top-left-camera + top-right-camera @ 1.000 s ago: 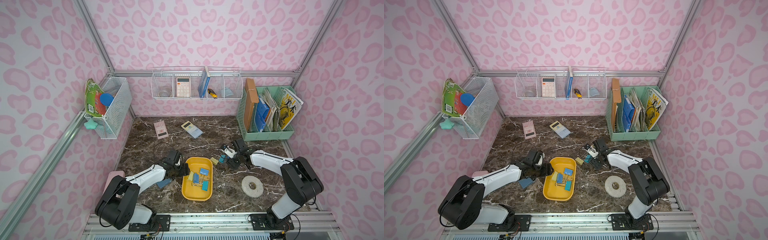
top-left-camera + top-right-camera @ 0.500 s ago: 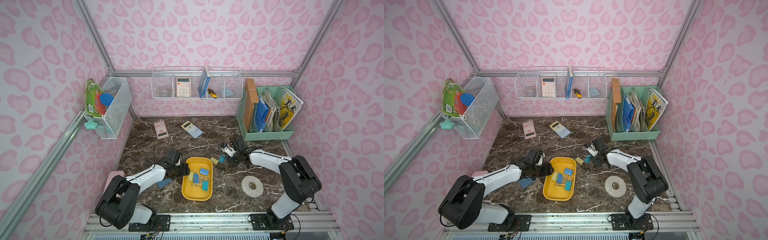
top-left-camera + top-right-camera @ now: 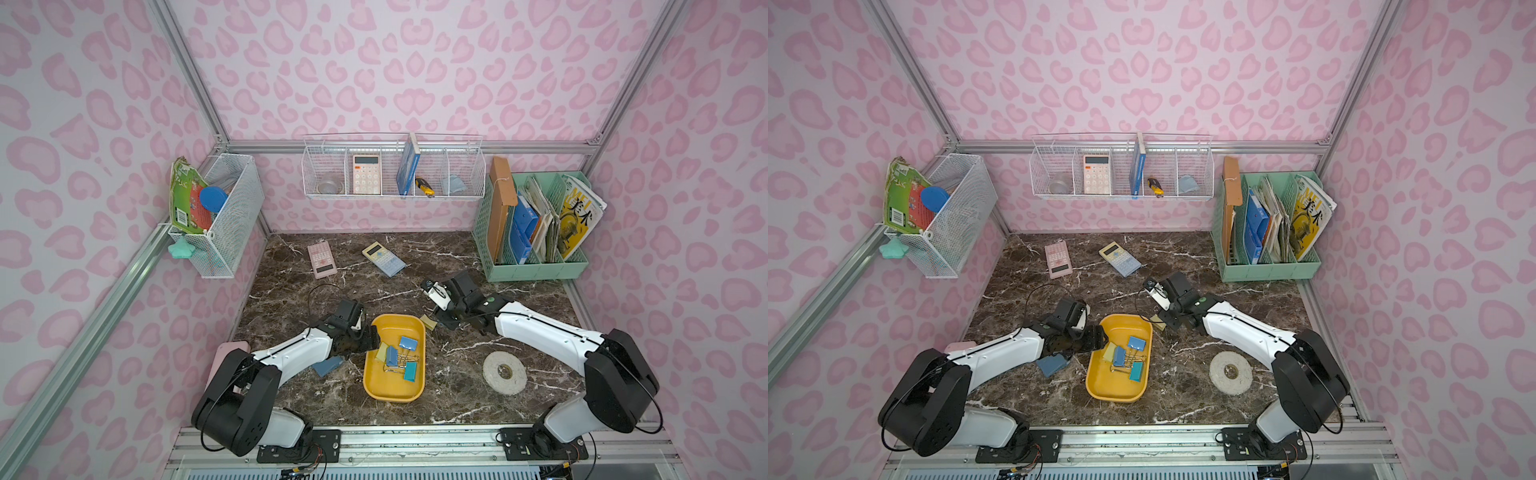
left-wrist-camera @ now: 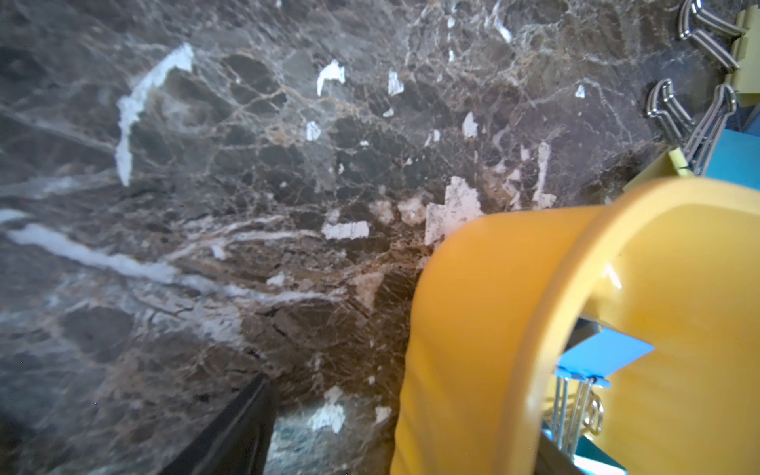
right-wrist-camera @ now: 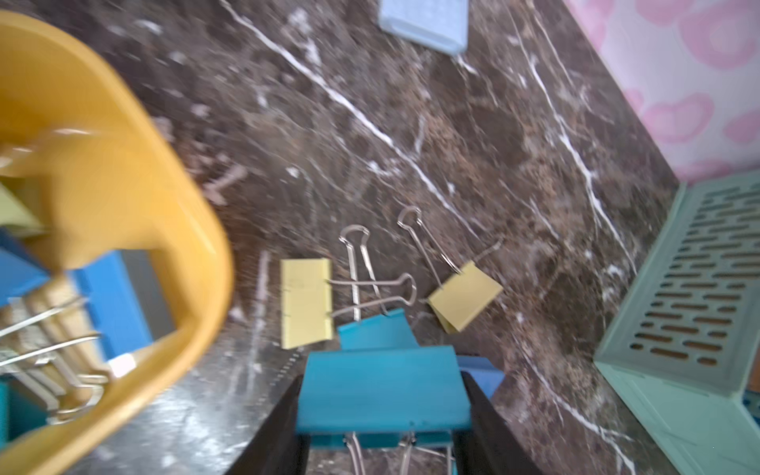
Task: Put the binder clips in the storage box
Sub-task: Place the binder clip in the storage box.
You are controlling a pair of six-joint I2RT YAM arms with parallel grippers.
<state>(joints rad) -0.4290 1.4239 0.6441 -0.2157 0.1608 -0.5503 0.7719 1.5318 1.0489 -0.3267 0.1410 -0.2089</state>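
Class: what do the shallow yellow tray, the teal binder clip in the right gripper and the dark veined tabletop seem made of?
Shallow yellow tray: probably plastic, glossy highlights, rounded moulded rim.
Teal binder clip: likely painted metal, matte, wire handles.
Dark veined tabletop: marble-look, possibly printed.

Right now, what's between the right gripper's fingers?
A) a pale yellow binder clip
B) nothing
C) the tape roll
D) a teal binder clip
D: in the right wrist view the right gripper has its two black fingers pressed against either side of a teal binder clip, while a pale yellow clip lies loose beyond it.
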